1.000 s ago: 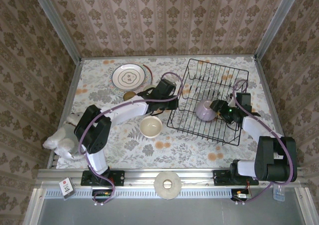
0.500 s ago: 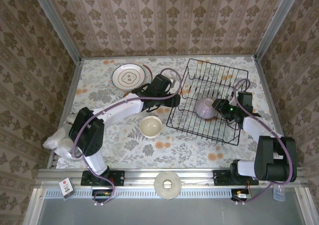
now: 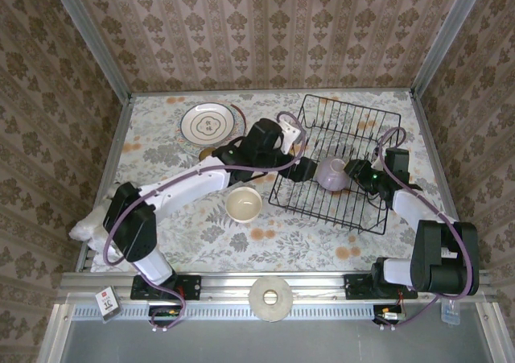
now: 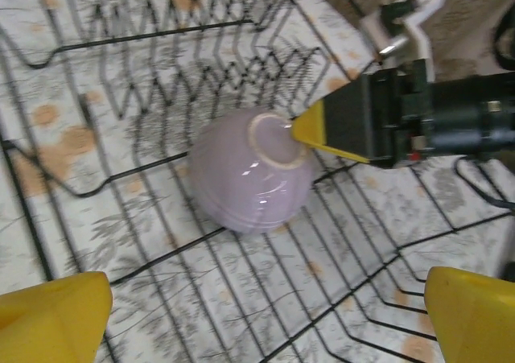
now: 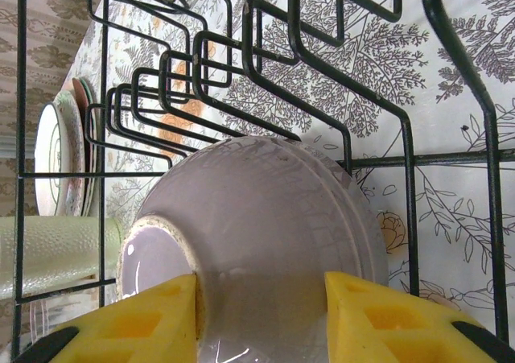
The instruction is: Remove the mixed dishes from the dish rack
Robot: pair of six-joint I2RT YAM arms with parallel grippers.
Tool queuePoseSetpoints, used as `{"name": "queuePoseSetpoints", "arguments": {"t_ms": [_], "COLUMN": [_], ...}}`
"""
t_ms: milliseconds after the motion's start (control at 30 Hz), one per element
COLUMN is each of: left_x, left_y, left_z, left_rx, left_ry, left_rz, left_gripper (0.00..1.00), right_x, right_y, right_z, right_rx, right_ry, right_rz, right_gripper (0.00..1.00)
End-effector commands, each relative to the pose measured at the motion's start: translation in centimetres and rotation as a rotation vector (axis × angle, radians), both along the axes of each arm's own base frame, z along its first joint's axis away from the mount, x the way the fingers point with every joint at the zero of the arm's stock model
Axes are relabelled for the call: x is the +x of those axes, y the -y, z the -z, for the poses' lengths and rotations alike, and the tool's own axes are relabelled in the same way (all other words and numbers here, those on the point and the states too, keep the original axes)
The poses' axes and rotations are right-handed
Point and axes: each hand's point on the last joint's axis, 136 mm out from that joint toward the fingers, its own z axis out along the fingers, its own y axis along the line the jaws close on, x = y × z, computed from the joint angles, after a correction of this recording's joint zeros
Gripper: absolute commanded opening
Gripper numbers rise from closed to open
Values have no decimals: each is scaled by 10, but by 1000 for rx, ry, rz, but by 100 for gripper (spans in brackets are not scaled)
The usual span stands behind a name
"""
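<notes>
Upturned glossy lilac bowl [image 4: 249,178] sitting in black wire dish rack [image 3: 322,206]. At its 9 o'clock, left gripper [image 4: 265,315] hovering, spread wide. At 3 o'clock, right gripper [image 5: 261,299] straddling foot rim; pinch unclear.

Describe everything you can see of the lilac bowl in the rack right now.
The lilac bowl looks like glossy ceramic, round, with faint ribbing near its rim and a pale unglazed foot ring. It lies overturned and tilted on the wires inside the dish rack, foot upward, beside upright prongs. The right gripper straddles the foot ring, one yellow finger inside the foot and the other on the outer wall. Whether it is clamped yet I cannot tell. No chips or cracks show.
</notes>
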Motion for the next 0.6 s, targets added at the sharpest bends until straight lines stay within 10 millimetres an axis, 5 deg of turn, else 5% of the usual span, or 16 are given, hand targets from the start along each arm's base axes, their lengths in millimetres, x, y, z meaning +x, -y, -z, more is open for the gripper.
{"name": "queuePoseSetpoints", "arguments": {"t_ms": [0, 567], "left_x": [-15, 3], "left_y": [30, 63], "left_z": [-13, 70], "left_rx": [-111, -32], "left_ry": [-100, -396], "left_rz": [127, 85], "left_gripper": [96, 91], "right_x": [-48, -50], "right_y": [11, 18], "right_z": [62, 63], "right_rx": [-19, -21], "right_ry": [-270, -266], "right_rz": [80, 112], "right_gripper": [23, 7]}}
